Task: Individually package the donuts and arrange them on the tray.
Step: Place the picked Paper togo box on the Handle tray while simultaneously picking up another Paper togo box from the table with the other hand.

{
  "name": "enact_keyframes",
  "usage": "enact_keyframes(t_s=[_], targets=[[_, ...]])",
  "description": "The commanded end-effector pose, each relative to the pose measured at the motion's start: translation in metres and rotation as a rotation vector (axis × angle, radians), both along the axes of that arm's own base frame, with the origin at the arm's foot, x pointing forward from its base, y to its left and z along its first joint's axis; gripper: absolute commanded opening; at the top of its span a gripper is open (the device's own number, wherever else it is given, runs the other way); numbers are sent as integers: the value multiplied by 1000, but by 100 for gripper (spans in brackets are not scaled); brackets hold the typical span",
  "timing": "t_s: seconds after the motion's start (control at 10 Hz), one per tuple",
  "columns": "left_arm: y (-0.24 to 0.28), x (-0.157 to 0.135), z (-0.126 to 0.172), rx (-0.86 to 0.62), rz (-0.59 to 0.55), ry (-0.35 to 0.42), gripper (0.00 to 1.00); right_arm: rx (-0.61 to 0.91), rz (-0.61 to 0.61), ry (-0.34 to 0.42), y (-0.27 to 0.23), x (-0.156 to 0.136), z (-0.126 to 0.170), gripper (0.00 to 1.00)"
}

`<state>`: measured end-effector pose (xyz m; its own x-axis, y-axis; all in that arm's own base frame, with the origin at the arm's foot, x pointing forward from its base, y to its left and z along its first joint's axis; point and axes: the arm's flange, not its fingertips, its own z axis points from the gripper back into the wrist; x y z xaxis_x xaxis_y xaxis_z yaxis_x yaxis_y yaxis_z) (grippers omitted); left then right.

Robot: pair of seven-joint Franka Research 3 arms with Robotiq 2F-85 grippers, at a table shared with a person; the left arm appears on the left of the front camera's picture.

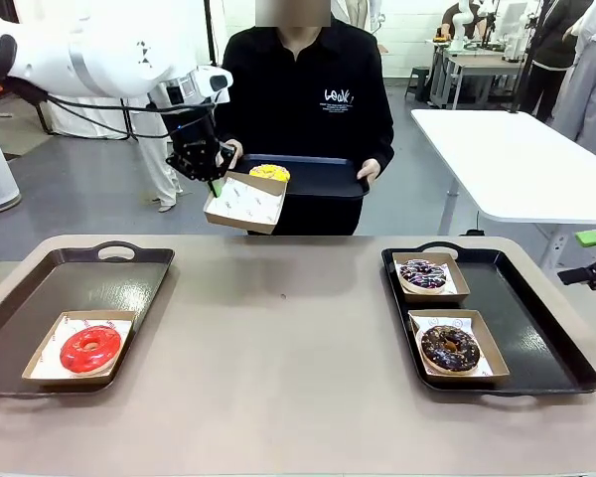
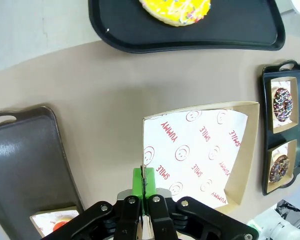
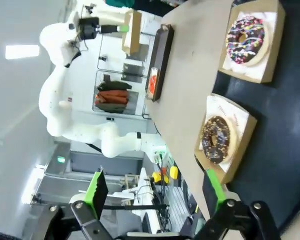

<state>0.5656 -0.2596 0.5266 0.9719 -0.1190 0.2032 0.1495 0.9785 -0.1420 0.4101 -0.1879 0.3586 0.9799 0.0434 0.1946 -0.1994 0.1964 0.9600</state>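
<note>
Left gripper (image 1: 215, 183) clamps the near rim of an empty box (image 1: 244, 203), raised; yellow donut (image 1: 269, 173) just beyond. Right gripper (image 3: 155, 192) stands spread, unloaded.

Beside the glossy red donut (image 1: 89, 349), black trays (image 1: 40, 298) lay; the yellow donut (image 1: 269, 173) wore coloured sprinkles.
</note>
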Motion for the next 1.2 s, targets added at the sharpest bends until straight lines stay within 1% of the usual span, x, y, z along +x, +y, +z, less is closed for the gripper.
enact_keyframes(t_s=[0.0,0.3,0.5,0.6,0.7,1.1], targets=[[-17,8,-1,47,16,12,0,38,-81,-11,-9,6,-4,100],[-18,20,-8,67,45,28,0,12,-115,11,-9,6,-5,100],[-17,25,-11,91,66,27,0,2,-119,6,-8,5,-3,100],[-16,25,-13,101,78,27,0,15,-84,-3,-15,3,-8,100],[-13,20,-18,56,31,25,0,15,-84,-3,-15,3,-8,100],[-13,20,-18,56,31,25,0,15,-84,-3,-15,3,-8,100]])
